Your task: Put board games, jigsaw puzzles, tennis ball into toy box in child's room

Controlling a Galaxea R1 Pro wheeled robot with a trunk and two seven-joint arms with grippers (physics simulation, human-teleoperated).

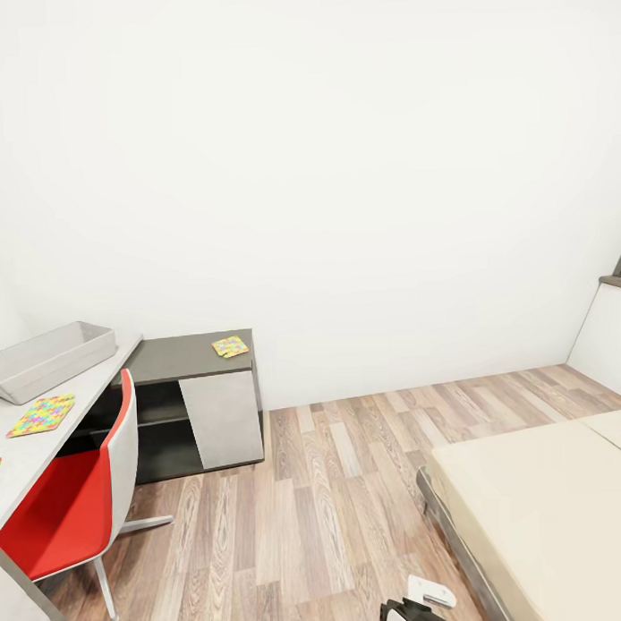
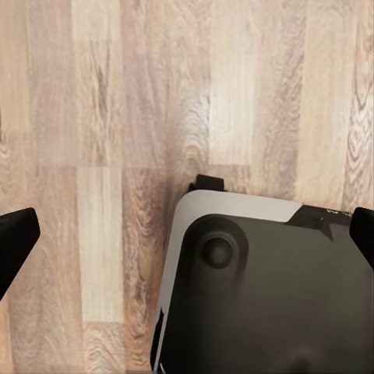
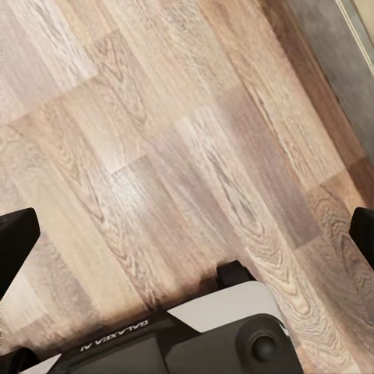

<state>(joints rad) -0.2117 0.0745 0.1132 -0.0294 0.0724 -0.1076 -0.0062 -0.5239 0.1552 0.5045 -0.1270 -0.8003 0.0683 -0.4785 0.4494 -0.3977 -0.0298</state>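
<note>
Toy box (image 1: 45, 358): far left on table (image 1: 29, 450), open-topped for loading.
Puzzles: one (image 1: 42, 415) near box, another (image 1: 230, 346) on cabinet (image 1: 193, 400).
Left gripper (image 2: 187, 234): wide open, empty, over floor (image 2: 117, 117).
Right gripper (image 3: 187, 234): likewise, travelling.

Bright, even light; soft shadows; slight wide-angle distortion w/ edges.
</note>
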